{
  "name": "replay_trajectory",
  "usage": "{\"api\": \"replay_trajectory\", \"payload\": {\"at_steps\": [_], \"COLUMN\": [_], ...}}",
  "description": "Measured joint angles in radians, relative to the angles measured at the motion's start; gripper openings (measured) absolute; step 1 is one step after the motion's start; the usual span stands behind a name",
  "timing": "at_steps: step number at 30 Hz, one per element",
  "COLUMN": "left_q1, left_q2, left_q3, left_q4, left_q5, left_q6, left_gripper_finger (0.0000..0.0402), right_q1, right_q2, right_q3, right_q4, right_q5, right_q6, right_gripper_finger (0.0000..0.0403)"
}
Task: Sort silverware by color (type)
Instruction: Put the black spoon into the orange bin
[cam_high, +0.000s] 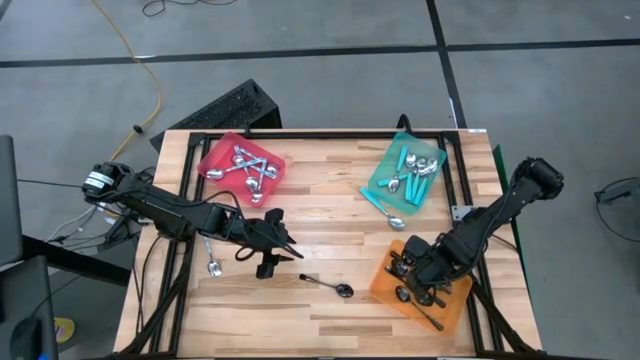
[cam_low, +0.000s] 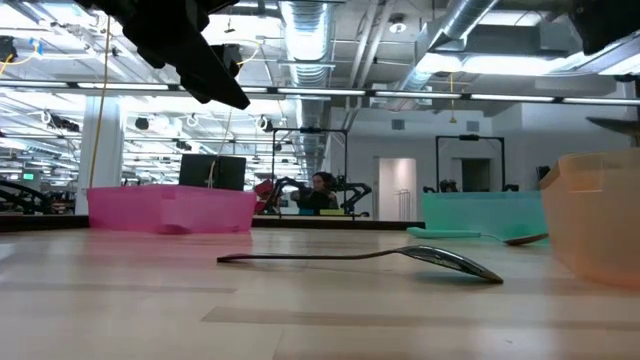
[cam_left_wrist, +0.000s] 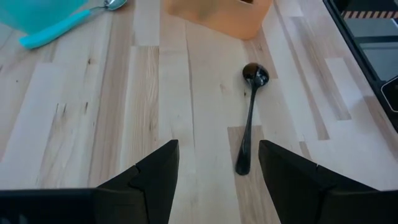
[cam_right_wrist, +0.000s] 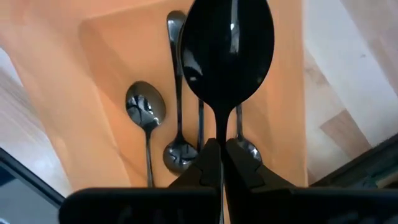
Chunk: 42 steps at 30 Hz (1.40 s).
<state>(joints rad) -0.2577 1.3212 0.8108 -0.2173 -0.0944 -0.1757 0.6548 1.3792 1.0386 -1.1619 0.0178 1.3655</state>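
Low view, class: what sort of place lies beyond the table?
Probably a robotics lab or workshop hall: exposed ceiling ducts, another robot rig with a person seated at it, and metal frame stands.

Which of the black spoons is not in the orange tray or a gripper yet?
The black spoon lying alone on bare wood mid-table, just ahead of the left gripper's open jaws; the rest are in or over the orange tray.

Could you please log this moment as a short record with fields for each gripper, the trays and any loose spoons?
left gripper: open, above the table, facing the loose black spoon
right gripper: shut on a black spoon, over the orange tray
red tray: silver spoons
teal tray: teal-handled spoons
other loose spoons: teal-handled spoon beside the teal tray, silver spoon near the left arm
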Motion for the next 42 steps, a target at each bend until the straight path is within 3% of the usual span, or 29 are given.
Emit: {"api": "replay_trajectory", "payload": {"at_steps": [17, 31, 42], "left_q1": [0.0, 0.0, 0.0], "left_q2": [0.0, 0.0, 0.0], "left_q3": [0.0, 0.0, 0.0], "left_q4": [-0.001, -0.001, -0.001], "left_q5": [0.0, 0.0, -0.011], "left_q6": [-0.001, -0.008, -0.008], "left_gripper_finger": [0.0206, 0.0206, 0.0206], "right_q1": [-0.016, -0.016, -0.016], "right_q2": [-0.008, -0.008, -0.008], "right_q3": [-0.292, -0.408, -0.423], "right_q4": [0.387, 0.547, 0.566], "right_q5": [-0.08, -0.109, -0.126], "right_q6": [0.007, 0.049, 0.051], "right_gripper_finger": [0.0023, 0.0023, 0.0023]}}
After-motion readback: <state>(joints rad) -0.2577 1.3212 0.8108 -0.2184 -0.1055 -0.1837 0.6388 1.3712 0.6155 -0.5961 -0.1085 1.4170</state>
